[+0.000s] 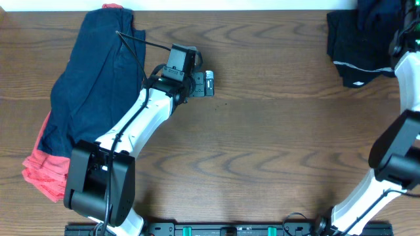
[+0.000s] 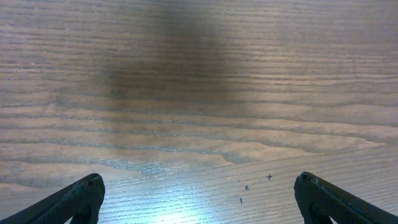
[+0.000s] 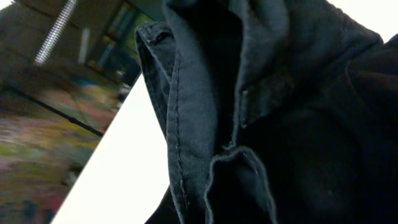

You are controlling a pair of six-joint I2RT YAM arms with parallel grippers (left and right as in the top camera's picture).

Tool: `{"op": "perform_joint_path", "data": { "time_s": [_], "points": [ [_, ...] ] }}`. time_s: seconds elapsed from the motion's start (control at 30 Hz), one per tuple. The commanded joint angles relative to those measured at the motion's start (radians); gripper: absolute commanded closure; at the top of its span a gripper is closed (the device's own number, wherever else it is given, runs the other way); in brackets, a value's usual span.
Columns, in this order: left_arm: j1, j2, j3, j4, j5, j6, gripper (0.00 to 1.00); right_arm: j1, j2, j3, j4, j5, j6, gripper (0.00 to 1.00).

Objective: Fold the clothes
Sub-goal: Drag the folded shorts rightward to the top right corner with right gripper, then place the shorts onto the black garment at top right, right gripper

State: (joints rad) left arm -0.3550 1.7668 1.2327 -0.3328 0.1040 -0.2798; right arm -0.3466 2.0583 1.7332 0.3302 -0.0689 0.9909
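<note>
L gripper (image 1: 209, 84) (image 2: 199, 184): jaws spread wide, nothing between them. In my L wrist view both fingertips (image 2: 92, 184) sit at the bottom corners of the frame, with only bare wood-grain table (image 2: 199, 74) and a few small dark specks between them. From overhead it hangs over open tabletop (image 1: 262, 151), left of centre, just right of the navy garment (image 1: 98, 72) and not touching it.

R gripper: closed. I can't pick out its fingers in any view, so I can't tell whether cloth is pinched between them. The R arm (image 1: 400, 144) runs up the right edge to the far-right corner.

Clothes, left group: navy garment lies spread flat from the far edge toward the near-left, partly under the L arm (image 1: 131, 131). It lies over a coral-red garment (image 1: 46, 172), which shows at the near-left, along the left side, and as a small bit at the far edge.

Clothes, right group: dark pile (image 1: 354, 49) (image 3: 298, 124) is bunched at the far-right corner, with a pale line along its near edge. In my R wrist view, dark cloth w/ stitched hems fills most of the frame, very close to the lens; blurred background to the left.
</note>
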Motion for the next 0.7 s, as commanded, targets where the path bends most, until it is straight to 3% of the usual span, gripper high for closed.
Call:
{"op": "perform_joint_path", "data": {
  "time_s": [0.0,0.23,0.43,0.67],
  "points": [
    [0.005,-0.023,0.02,0.001,-0.012,0.018,0.01,-0.024,0.067,0.028,0.126,-0.041,0.138,0.99],
    [0.005,-0.023,0.02,0.001,-0.013,0.018,0.01,-0.041,0.225,0.029,0.534,-0.067,0.268,0.99],
    [0.005,-0.023,0.02,0.001,-0.013,0.018,0.01,-0.047,0.315,0.029,0.55,-0.123,0.294,0.99],
    [0.005,-0.023,0.02,0.001,-0.013,0.018,0.01,-0.041,0.36,0.029,0.612,-0.192,0.225,0.99]
  ]
}}
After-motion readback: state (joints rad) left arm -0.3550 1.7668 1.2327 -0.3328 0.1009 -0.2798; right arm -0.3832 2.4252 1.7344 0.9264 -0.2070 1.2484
